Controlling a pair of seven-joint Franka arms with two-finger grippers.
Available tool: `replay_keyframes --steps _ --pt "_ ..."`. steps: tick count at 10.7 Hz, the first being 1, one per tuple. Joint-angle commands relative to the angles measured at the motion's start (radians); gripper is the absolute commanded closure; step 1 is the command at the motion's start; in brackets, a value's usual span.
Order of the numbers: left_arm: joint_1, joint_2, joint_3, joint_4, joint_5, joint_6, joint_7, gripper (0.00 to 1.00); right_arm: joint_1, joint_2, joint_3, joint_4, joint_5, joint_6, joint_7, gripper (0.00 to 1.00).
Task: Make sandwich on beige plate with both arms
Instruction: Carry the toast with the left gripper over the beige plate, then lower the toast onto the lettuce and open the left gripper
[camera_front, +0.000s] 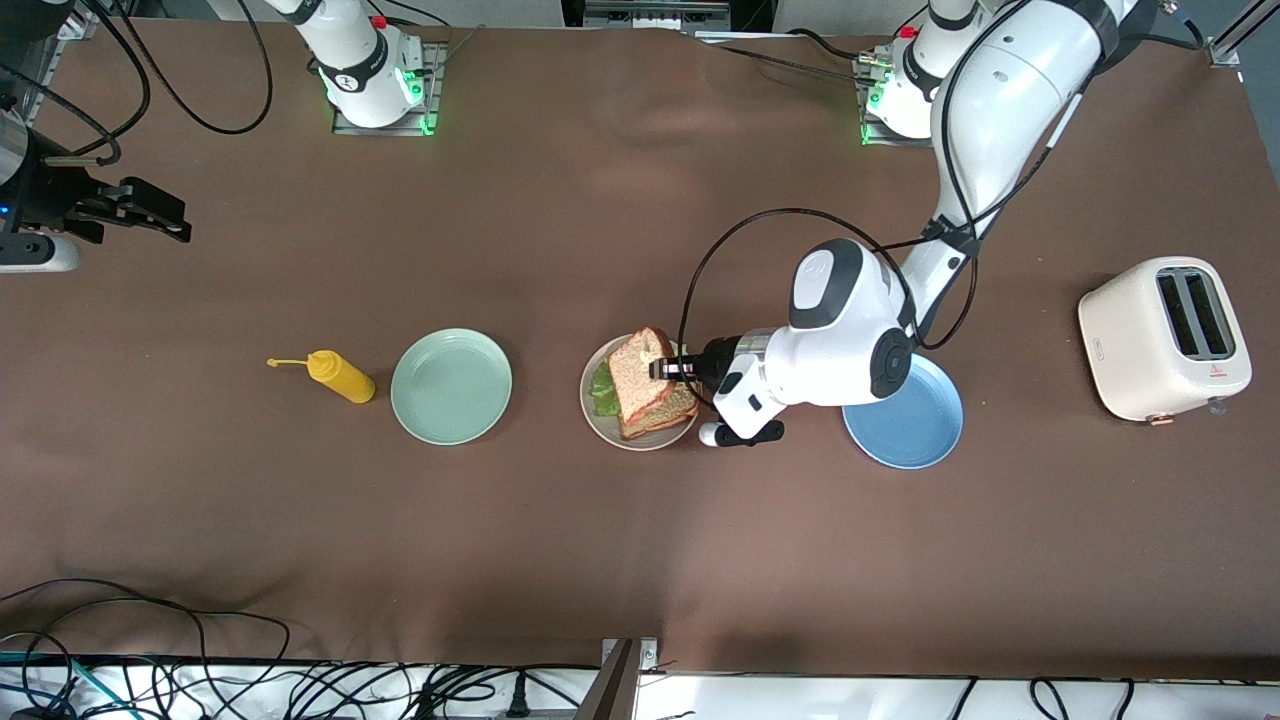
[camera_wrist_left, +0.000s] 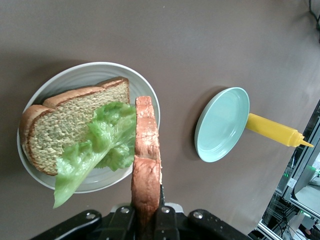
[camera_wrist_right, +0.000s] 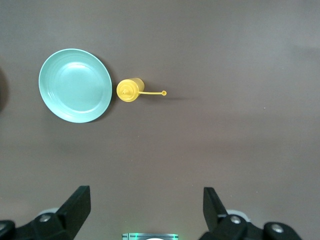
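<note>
Robot lab: bolted arm bases (camera_front: 375, 95), loose cables (camera_front: 200, 670) (brown tabletop).

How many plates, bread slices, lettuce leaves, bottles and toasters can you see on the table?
Plates: 3 (beige plate, green plate, blue plate)
Bread slices: 2 (bottom slice, top slice)
Lettuce leaves: 1
Bottles: 1
Toasters: 1
Total: 8

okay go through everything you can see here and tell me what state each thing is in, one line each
left gripper: shut on top bread slice, over beige plate
bottom bread slice: flat on beige plate
lettuce leaf: on bottom slice, overhanging rim
right gripper: open, waiting
mint-green plate: bare
blue plate: bare
yellow squeeze bottle: upright
toaster: slots empty
</note>
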Motion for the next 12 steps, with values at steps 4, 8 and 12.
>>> replay_keyframes --steps 4,8,12 --pt "-0.034 0.051 0.012 0.023 -0.029 0.029 0.058 1.0 -0.003 -0.004 -0.064 0.055 -0.004 0.018 0.04 0.0" --pt "-0.042 0.093 0.012 0.037 -0.03 0.079 0.064 1.0 -0.003 -0.002 -0.075 0.056 0.025 0.016 0.04 0.0" --pt "-0.027 0.07 0.043 0.037 -0.001 0.087 0.047 0.18 0.004 0.004 -0.069 0.053 0.025 0.002 0.032 0.0"
